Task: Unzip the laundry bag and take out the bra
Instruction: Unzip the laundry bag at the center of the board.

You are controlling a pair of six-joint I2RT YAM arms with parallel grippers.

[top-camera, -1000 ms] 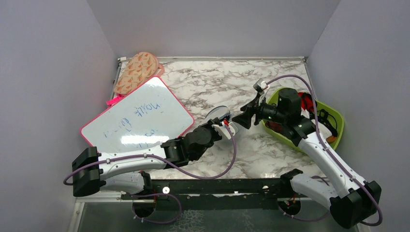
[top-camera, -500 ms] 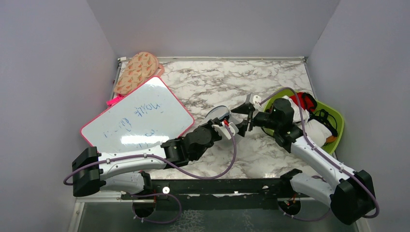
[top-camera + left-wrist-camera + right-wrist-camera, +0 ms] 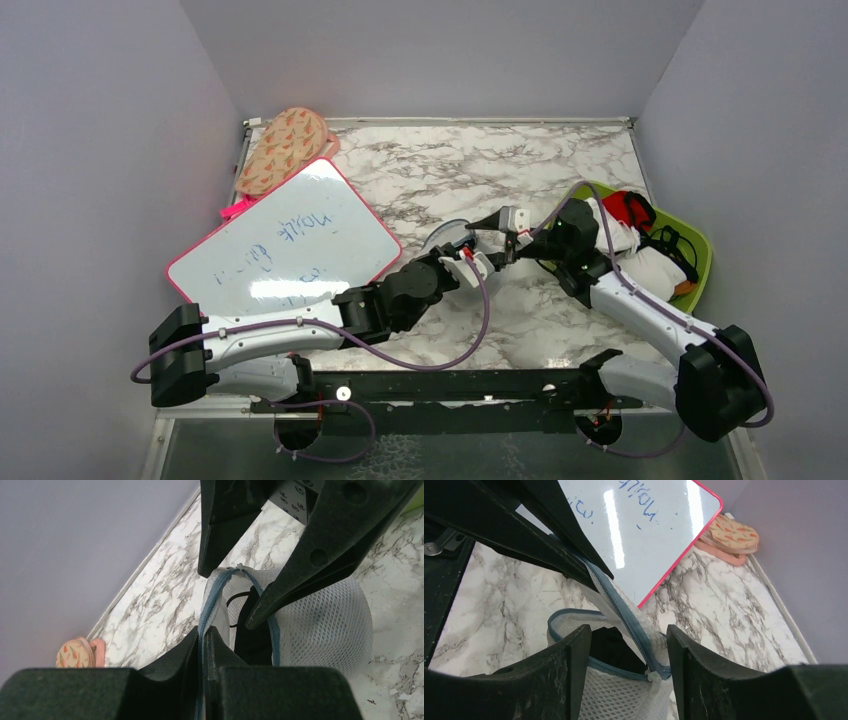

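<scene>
The laundry bag [image 3: 450, 232] is a white mesh drum at mid-table, its blue-grey zipper undone so the lid flap [image 3: 616, 607] stands up. My left gripper [image 3: 470, 262] is shut on that flap's zipper edge [image 3: 202, 630] and holds it raised. The black bra [image 3: 611, 647] lies inside the opening, also visible in the left wrist view [image 3: 250, 637]. My right gripper [image 3: 497, 240] is open over the bag's mouth; in its own view its jaws [image 3: 627, 628] straddle the zipper end and the bra, with one fingertip [image 3: 255, 620] dipping into the opening.
A lime-green tray [image 3: 700, 255] at the right holds a red cloth [image 3: 632, 208] and a white cloth [image 3: 655, 265]. A pink-framed whiteboard [image 3: 290, 240] lies at the left, with a patterned slipper [image 3: 283, 148] behind it. Walls close in on three sides.
My right arm has shifted a little left and turned beside the bag's opening, and its jaws have narrowed a little. The left gripper has kept its hold on the flap.
</scene>
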